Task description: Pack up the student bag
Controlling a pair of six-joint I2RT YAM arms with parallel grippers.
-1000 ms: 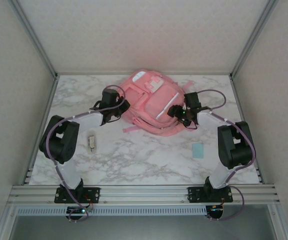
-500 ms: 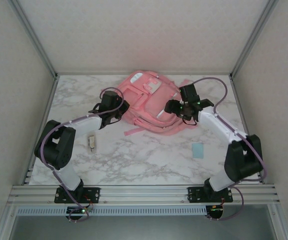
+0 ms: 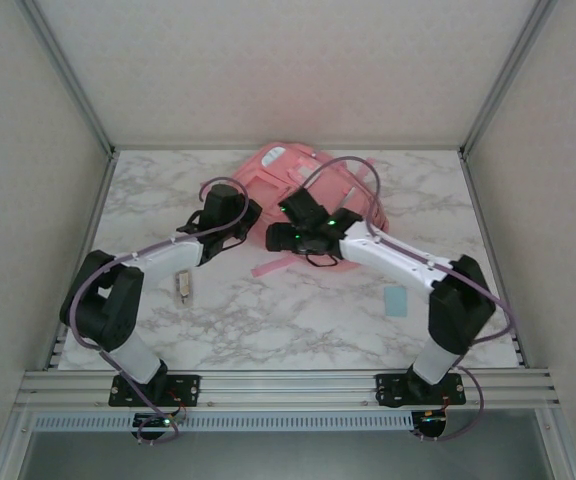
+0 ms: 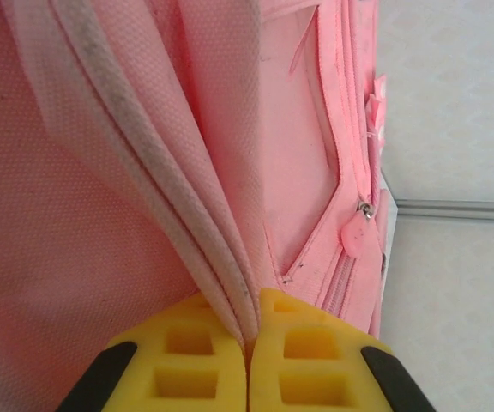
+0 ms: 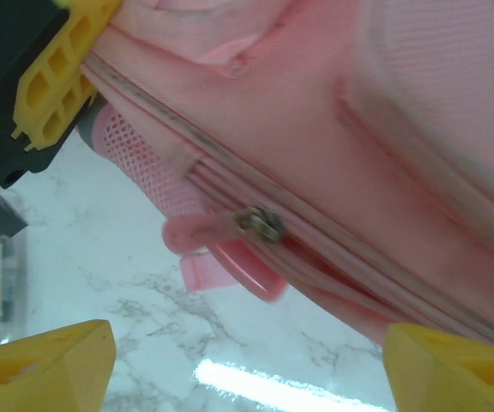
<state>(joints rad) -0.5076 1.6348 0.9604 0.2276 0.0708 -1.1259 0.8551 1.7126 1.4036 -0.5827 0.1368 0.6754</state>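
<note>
Pink student bag (image 3: 273, 163) lies at the far middle of the marble worktop (image 3: 298, 320): soft woven fabric w/ piped seams, a mesh side pocket (image 5: 135, 167) and a metal zip slider (image 5: 260, 225) w/ rubbery pink tab (image 5: 230, 273). Prob. light, v. floppy, not fragile; it'll sag and bunch, so best holds are seams, straps or the zip tab. Left pincer (image 4: 249, 343) is clamped tight on a piped fold of the bag. Right pincer (image 5: 247, 369) gapes wide, nothing in it, w/ the zip tab just ahead between its yellow fingers. Small teal card (image 3: 396, 300) lies well apart.
</note>
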